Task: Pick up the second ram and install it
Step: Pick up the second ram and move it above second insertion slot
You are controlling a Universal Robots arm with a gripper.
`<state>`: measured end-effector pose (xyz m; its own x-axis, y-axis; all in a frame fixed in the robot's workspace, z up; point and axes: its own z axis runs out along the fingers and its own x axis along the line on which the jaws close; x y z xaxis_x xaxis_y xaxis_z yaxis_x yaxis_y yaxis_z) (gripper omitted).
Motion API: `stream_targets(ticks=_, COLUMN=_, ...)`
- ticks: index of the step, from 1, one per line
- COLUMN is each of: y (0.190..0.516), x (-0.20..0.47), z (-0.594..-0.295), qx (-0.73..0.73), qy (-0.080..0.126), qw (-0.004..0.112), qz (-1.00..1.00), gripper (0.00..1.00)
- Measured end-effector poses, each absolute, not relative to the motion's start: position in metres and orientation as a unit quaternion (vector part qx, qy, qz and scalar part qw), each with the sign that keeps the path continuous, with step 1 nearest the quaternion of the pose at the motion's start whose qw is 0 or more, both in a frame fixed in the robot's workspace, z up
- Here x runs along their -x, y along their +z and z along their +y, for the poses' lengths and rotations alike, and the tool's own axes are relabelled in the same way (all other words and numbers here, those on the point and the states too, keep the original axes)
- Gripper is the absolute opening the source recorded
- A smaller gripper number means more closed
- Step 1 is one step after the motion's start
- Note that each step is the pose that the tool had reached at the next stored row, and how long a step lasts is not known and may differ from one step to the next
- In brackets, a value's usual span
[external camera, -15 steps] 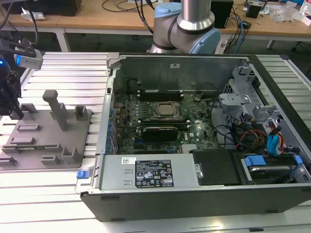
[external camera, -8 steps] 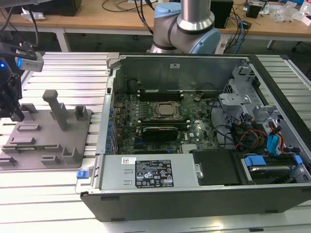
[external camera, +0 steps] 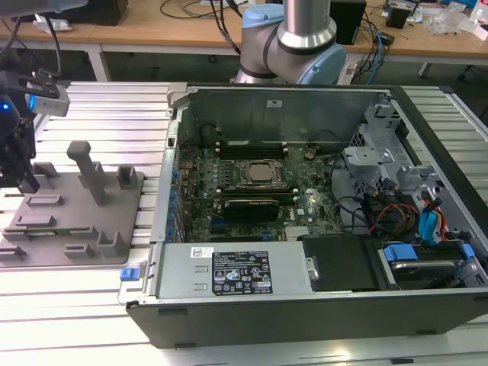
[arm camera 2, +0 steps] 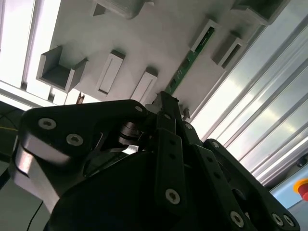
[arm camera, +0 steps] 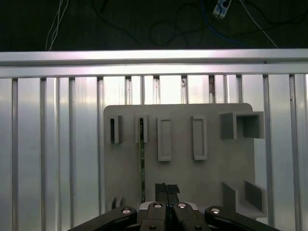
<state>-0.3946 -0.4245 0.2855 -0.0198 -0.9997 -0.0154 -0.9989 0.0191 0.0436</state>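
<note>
The claw is positioned above the grey fixture plate, which lies flat on the slatted aluminium table. In the first wrist view the two fingertips are pressed together with no visible gap, and nothing is pinched between them. The second ram stands on its long edge in a narrow slot of the fixture plate, with its dark green board showing as a thin strip. The claw tips hang well above the second ram and do not grip it. In the second wrist view the same green strip runs away from the claw tips towards a raised grey block on the plate. The fixture plate also carries several empty rectangular slots, set side by side with the slot that holds the second ram, and an open box-shaped pocket at one corner. In the exterior view the claw is at the exterior view's far left, over the fixture plate. The open computer case lies on the table to the exterior view's right of the plate, well apart from the claw. The motherboard is exposed inside the case, with the CPU socket near its middle. The arm's base stands behind the case.
</note>
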Motion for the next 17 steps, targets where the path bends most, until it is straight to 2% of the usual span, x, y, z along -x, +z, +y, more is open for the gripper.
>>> stream_targets(ticks=17, y=0.265, x=0.397, z=-0.436, qx=-0.700, qy=-0.021, qw=0.010, qz=-0.714, gripper=0.08)
